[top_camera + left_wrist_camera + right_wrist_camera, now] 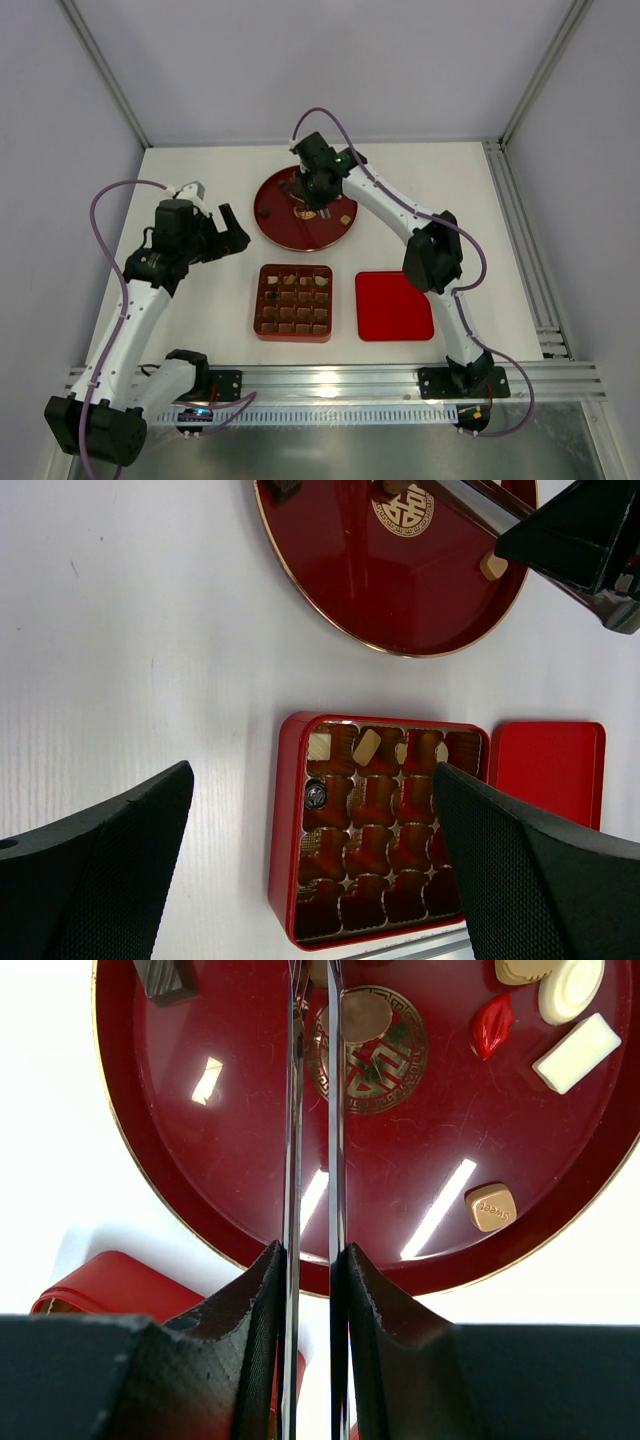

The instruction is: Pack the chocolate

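Two claws are in view. The right gripper (310,200) hangs over the middle of the round dark-red lacquer plate with a gold rim (275,225). Its two thin metal blades stand almost together with only a narrow slit between them. Their tips run past the top edge of the right wrist view, so I cannot tell whether it is clenched on anything. The left gripper (232,232) is off the plate, just beside its left rim and above the white table (450,170). It is released, its jaws wide apart with nothing between them.

The loose chocolate pieces (491,1207) lie scattered on the plate:
- a tan square one lies near the rim
- a white rectangular bar, a white round piece and a red lip-shaped one are grouped at another part of the rim
- a dark block lies at the opposite edge
- a mid-brown round piece sits on the gold emblem at the plate's centre, just beside the blades

The square red box with a grid of compartments (285,860) lies on the near side of the plate, apart from its rim. The packed chocolate pieces (366,745) sit in its cells, the cream ones in the row nearest the plate. The number of filled cells cannot be told. The flat red square lid (394,305) lies face-down on the table just beside the box, on the near-right side of the plate.
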Robot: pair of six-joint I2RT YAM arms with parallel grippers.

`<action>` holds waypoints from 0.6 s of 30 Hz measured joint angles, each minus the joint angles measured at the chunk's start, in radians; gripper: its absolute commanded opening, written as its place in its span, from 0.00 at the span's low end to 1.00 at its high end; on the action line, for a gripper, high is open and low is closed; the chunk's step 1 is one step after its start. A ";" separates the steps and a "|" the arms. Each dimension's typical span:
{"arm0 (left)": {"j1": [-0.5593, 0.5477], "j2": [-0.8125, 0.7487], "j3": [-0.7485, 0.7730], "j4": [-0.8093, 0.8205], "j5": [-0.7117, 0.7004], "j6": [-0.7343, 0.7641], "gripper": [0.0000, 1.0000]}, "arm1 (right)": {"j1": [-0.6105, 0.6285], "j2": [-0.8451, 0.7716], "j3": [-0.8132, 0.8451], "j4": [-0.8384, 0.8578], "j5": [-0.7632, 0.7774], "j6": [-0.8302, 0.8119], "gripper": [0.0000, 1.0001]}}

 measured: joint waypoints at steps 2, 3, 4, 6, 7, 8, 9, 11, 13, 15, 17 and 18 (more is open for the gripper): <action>0.000 0.000 0.000 0.000 0.000 0.000 1.00 | 0.000 0.000 0.006 -0.003 0.003 0.000 0.24; 0.000 0.000 0.000 0.000 0.000 0.000 1.00 | 0.000 0.000 0.011 -0.004 0.004 0.000 0.24; 0.000 0.000 0.000 0.000 0.000 0.000 1.00 | 0.000 0.000 0.014 -0.004 0.006 0.000 0.24; 0.000 0.000 0.000 0.000 0.000 0.000 1.00 | 0.000 0.000 0.018 -0.004 0.008 0.000 0.24; 0.000 0.000 0.000 0.000 0.000 0.000 1.00 | 0.000 0.000 0.019 -0.004 0.010 0.000 0.24; 0.000 0.000 0.000 0.000 0.000 0.000 1.00 | 0.000 0.000 0.019 -0.004 0.012 0.000 0.24; 0.000 0.000 0.000 0.000 0.000 0.000 1.00 | 0.000 0.000 0.019 -0.004 0.014 0.000 0.23; 0.000 0.000 0.000 0.000 0.000 0.000 1.00 | 0.000 0.000 0.019 -0.006 0.014 0.000 0.23; 0.000 0.000 0.000 0.000 0.000 0.000 1.00 | 0.000 -0.003 0.019 -0.008 0.016 0.000 0.23; 0.000 0.000 0.000 0.000 0.000 0.000 1.00 | 0.002 -0.012 0.014 -0.008 0.019 0.000 0.23; 0.000 0.000 0.000 0.000 0.000 0.000 1.00 | 0.005 -0.037 -0.012 -0.006 0.021 0.001 0.22; 0.000 0.000 0.000 0.000 0.000 0.000 1.00 | 0.006 -0.058 -0.032 -0.006 0.022 0.001 0.22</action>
